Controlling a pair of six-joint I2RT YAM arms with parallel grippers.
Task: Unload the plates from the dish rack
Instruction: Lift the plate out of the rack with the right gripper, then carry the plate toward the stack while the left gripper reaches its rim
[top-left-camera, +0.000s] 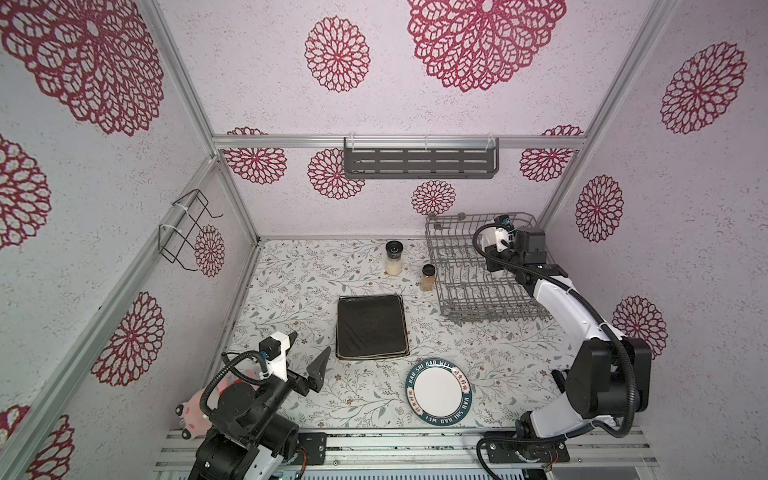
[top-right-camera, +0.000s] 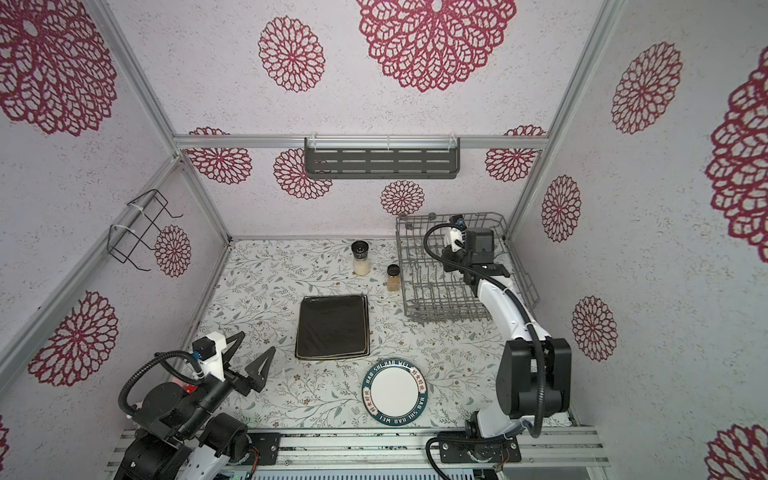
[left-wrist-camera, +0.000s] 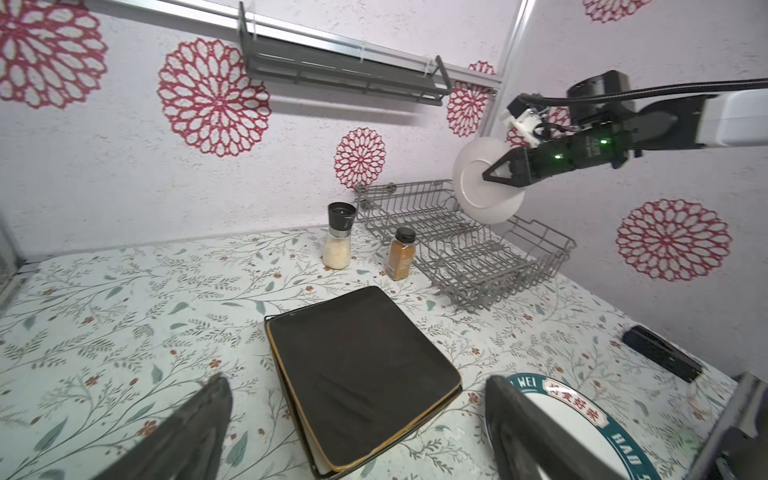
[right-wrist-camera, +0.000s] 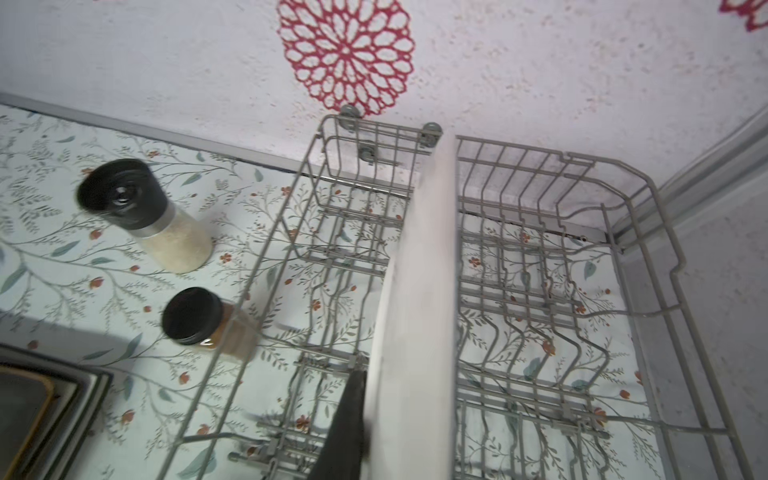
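The floral tabletop is being occupied: dish rack far right, grinder and spice jar beside, stacked square plates centrally, round plate near.

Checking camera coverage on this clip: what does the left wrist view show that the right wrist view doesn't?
Only left wrist: the right hand shut on a white plate, its round back facing the camera, plus the green-lettered plate and wall shelf. Only right wrist: that plate edge-on, with bare tines below it. Both: dish rack, grinder, spice jar, stacked square plates.
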